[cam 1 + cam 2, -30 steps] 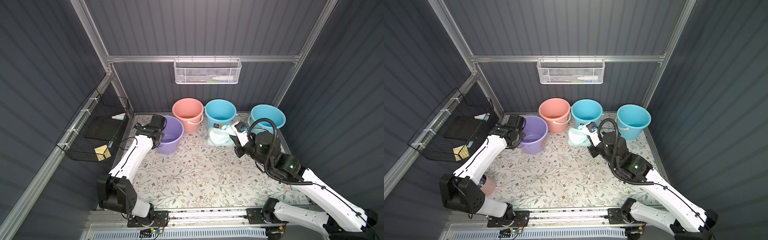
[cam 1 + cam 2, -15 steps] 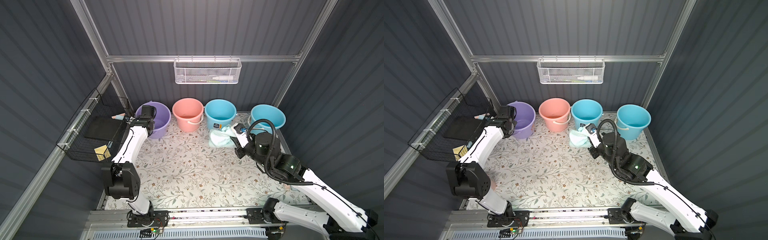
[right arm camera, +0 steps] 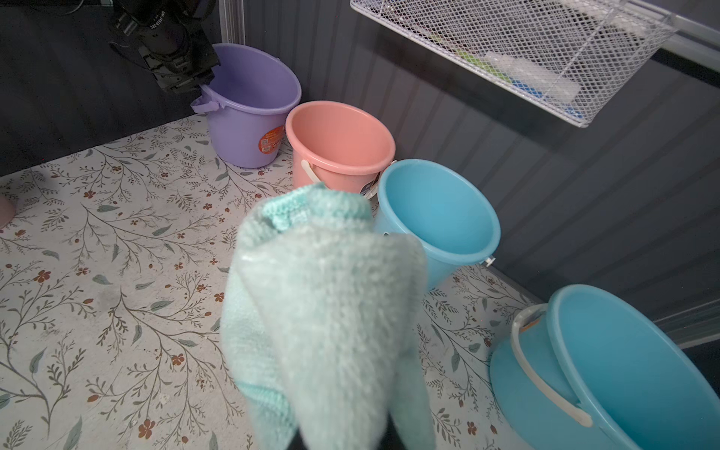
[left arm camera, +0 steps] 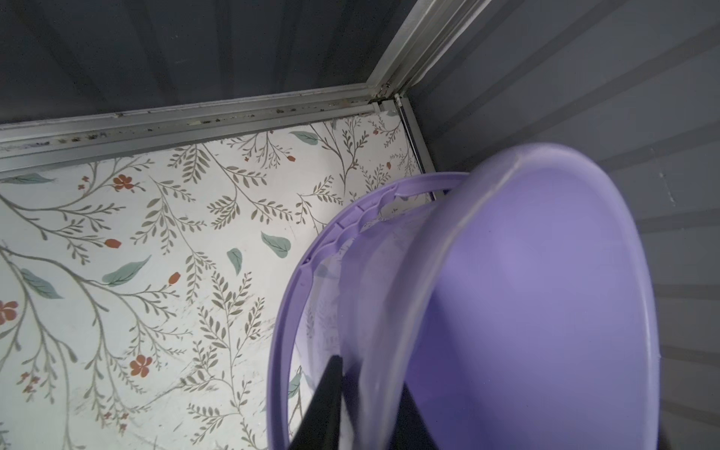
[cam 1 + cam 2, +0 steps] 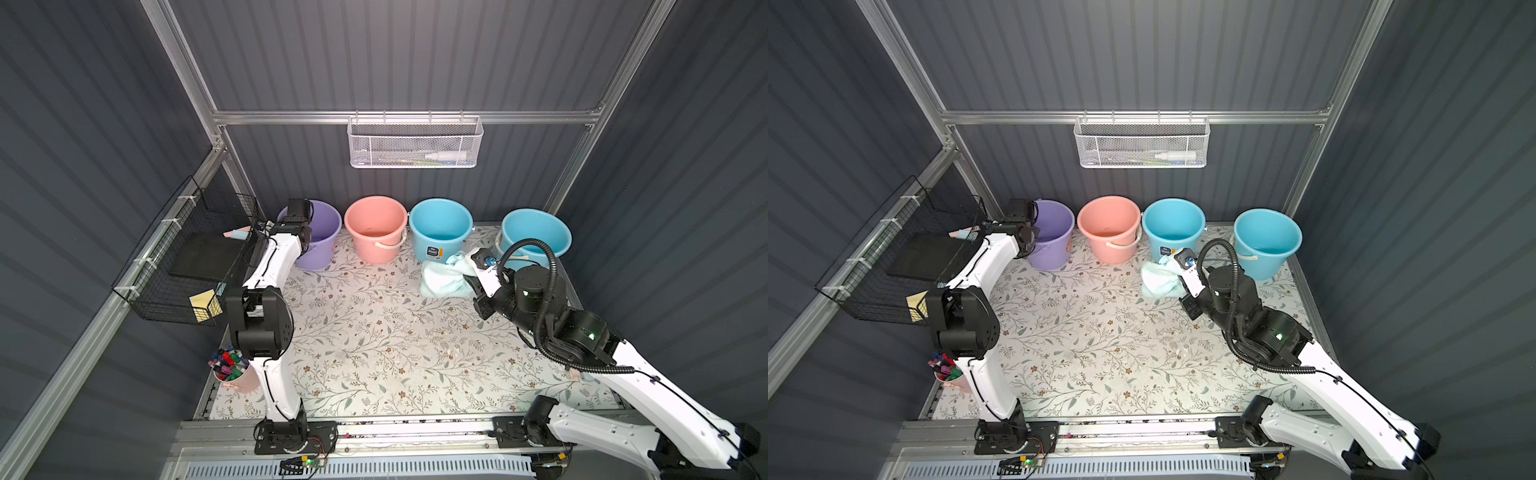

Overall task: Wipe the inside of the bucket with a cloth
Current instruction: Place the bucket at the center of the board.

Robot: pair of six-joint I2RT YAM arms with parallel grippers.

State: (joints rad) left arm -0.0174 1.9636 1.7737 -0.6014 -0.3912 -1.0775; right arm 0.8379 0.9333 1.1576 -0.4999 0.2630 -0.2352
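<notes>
The purple bucket (image 5: 322, 239) is standing upright at eleven o'clock on the worktop (image 5: 374, 340). It is heading a row along the back wall, with a pink bucket (image 5: 376, 226) and then a blue bucket (image 5: 440, 226) beside it. The left end effector (image 4: 368, 385) is straddling its rim, one finger inside and one outside, probably to steady it. I cannot tell whether it is pinching. The cloth (image 5: 442, 278) is sitting at one o'clock, just beside the blue bucket and well apart from the purple one. It is bunching over the right end effector (image 5: 468, 272), which is clamping it closed, seemingly for wiping.
</notes>
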